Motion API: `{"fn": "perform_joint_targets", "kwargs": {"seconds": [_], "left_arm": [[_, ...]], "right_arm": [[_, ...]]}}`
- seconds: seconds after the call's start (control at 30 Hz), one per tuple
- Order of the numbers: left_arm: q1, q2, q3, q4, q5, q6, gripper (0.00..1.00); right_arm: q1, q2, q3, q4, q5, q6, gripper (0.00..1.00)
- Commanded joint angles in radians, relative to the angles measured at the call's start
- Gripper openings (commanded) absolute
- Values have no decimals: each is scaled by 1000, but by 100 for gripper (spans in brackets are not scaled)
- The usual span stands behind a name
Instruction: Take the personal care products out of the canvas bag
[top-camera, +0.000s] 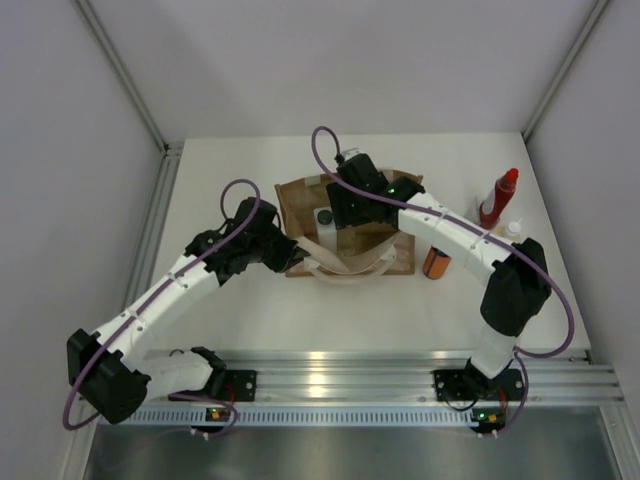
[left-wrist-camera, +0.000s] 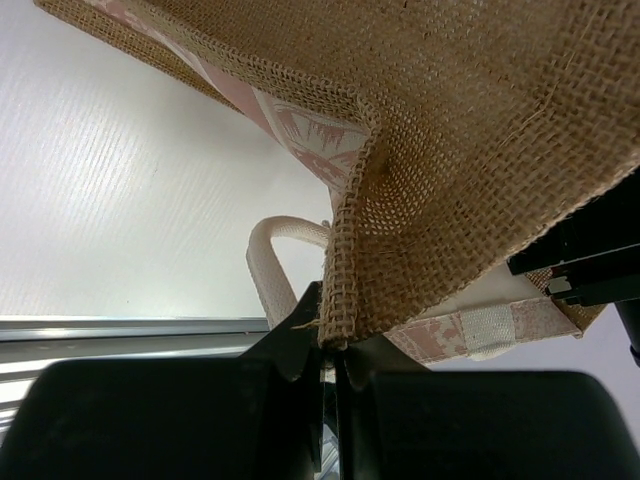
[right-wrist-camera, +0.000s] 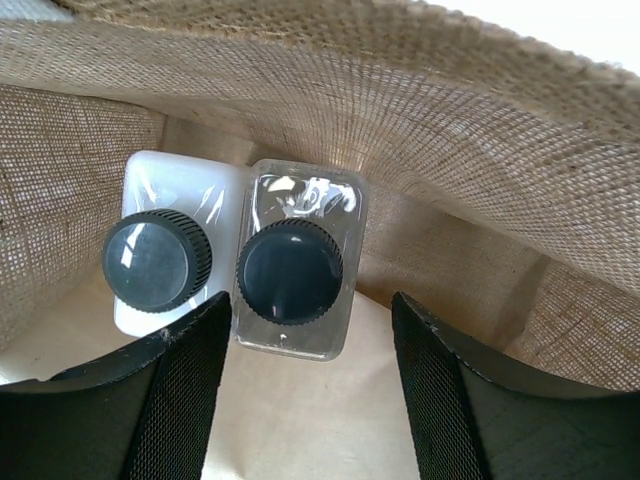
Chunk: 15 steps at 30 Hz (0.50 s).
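Canvas bag (top-camera: 298, 203) sits in the middle of the surface, nearer the far edge. Your left gripper (left-wrist-camera: 330, 372) is pinched tight on its woven rim. Your right gripper (right-wrist-camera: 308, 315) is inside the bag, about half open, holding nothing. Right below it, the clear bottle (right-wrist-camera: 300, 195) stands upright, cap up, touching the white squarish bottle (right-wrist-camera: 160, 190) beside it. You can read no words on either.

White table (top-camera: 300, 310) — pale grey walls (top-camera: 350, 60) around.
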Motion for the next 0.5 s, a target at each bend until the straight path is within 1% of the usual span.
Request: {"fn": "perform_joint_targets", "kwargs": {"seconds": [0.0,0.2,0.47], "left_arm": [[3,-20,-16,21,7,-12,0],[3,-25,-18,21,8,-14,0],[3,-26,-18,21,10,-9,0]], "right_arm": [[-15,17,27,35,-9,-16,63],[-15,70,-2,39,-1,-29,61],[-21,133,29,66,25,-56,58]]}}
